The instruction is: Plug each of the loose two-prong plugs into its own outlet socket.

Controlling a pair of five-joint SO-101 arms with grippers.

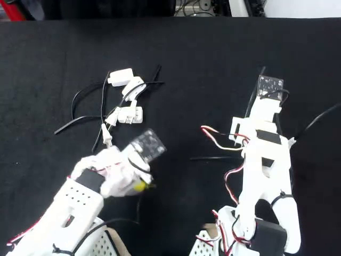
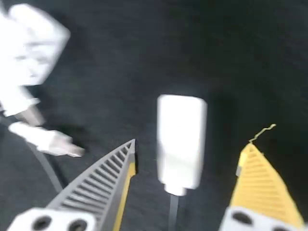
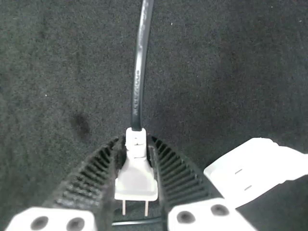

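The white two-prong plug [image 3: 136,180] sat lengthwise in the right pincer [image 3: 136,143], whose black ribbed fingers were clenched on its flanks. Its prongs pointed back toward the wrist, its black cable [image 3: 139,72] ran straight away over the black desk [image 3: 57,72], and a white socket block [image 3: 255,166] lay just beside one finger. The left pincer [image 2: 190,144] stood released, its grey and yellow fingers spread either side of a blurred white oblong connector [image 2: 180,139] whose long axis lined up with them. From above, the right arm [image 1: 264,160] stretched straight out, and the left arm [image 1: 80,197] angled toward a tangle of white plugs [image 1: 125,98].
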